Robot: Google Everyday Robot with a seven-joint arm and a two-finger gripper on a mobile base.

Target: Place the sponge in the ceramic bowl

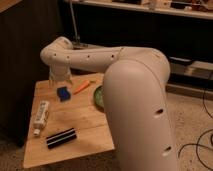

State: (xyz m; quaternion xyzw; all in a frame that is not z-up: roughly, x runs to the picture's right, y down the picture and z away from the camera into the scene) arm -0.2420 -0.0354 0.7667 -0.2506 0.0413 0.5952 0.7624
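The sponge is a small bright-blue block lying on the wooden table, toward its back left. My gripper hangs well above and slightly behind the sponge, at the end of the white arm. The ceramic bowl shows only as a green sliver at the table's right; the arm's bulky body covers the rest of it.
An orange stick lies between the sponge and the bowl. A white tube lies along the left edge. A black striped bar sits near the front. A dark cabinet stands to the left.
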